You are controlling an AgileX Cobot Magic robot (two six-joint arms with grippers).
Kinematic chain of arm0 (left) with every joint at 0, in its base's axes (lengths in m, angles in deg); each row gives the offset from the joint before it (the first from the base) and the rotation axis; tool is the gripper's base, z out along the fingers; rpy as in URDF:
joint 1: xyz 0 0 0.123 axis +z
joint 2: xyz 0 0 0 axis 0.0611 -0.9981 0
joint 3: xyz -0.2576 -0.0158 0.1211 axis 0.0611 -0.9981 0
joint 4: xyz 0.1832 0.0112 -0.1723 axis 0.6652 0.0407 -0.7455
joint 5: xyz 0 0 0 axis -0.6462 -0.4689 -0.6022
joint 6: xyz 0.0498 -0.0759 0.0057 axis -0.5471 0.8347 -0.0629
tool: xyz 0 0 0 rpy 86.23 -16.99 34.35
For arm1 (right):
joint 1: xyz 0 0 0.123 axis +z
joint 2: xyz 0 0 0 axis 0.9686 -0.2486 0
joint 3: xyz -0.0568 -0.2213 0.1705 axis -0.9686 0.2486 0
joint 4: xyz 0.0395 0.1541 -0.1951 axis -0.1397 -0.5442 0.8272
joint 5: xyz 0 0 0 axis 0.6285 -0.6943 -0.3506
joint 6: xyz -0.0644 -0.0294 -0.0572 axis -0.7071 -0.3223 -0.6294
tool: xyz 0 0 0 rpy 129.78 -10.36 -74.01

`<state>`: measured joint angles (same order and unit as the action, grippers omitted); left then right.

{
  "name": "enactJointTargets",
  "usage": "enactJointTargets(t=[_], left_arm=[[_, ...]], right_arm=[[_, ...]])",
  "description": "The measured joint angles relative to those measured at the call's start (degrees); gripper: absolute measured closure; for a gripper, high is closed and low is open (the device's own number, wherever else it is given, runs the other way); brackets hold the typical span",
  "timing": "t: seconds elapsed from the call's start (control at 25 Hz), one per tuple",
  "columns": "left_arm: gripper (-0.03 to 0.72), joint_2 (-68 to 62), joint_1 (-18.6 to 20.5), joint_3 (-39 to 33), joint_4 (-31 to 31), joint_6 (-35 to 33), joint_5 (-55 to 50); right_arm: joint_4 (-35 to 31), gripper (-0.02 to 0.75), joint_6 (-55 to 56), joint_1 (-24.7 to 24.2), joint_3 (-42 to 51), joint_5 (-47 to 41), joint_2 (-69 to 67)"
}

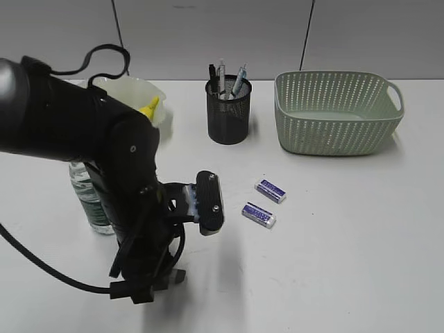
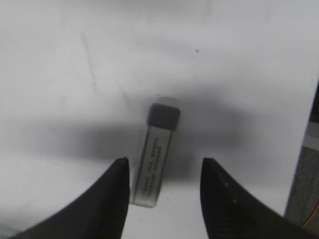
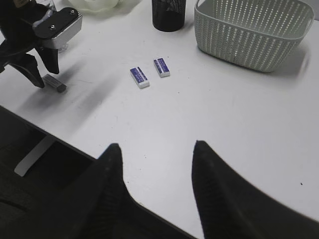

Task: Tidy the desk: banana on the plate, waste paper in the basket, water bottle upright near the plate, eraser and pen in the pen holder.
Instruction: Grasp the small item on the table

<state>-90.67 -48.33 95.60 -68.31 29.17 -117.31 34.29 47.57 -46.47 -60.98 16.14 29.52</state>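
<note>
My left gripper point(image 2: 164, 172) is open, pointing down just above the desk point(image 1: 347, 243). A grey-white eraser with a dark end point(image 2: 157, 154) lies between its fingers, close to the left finger, and it also shows in the right wrist view point(image 3: 55, 83). Two erasers with purple sleeves point(image 1: 270, 190) point(image 1: 259, 215) lie mid-desk. The black mesh pen holder point(image 1: 229, 111) holds several pens. The banana point(image 1: 149, 107) lies in the plate point(image 1: 132, 89). The water bottle point(image 1: 89, 198) stands upright behind my left arm. My right gripper point(image 3: 157, 149) is open and empty over the desk's front edge. No waste paper is in view.
The pale green basket point(image 1: 338, 114) stands at the back right, beside the pen holder. My left arm's bulk covers much of the desk's left side in the exterior view. The desk's front edge point(image 3: 75, 149) drops off below my right gripper.
</note>
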Motion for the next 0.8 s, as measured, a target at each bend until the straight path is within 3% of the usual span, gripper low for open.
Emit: enactJointTargets(t=[0.28, 0.36, 0.44, 0.8], left_arm=[[0.346, -3.4, 0.0, 0.3, 0.1, 0.0, 1.6], [0.422, -3.5, 0.0, 0.5, 0.2, -0.1, 1.9], [0.557, -3.6, 0.0, 0.9, 0.2, -0.1, 2.0], [0.548, -1.4, 0.0, 10.2, 0.1, 0.0, 1.1]], right_arm=[[0.0, 0.367, 0.0, 0.0, 0.0, 0.0, 0.0], [0.1, 0.367, 0.0, 0.0, 0.0, 0.0, 0.0], [0.1, 0.367, 0.0, 0.0, 0.0, 0.0, 0.0], [0.1, 0.367, 0.0, 0.0, 0.0, 0.0, 0.0]])
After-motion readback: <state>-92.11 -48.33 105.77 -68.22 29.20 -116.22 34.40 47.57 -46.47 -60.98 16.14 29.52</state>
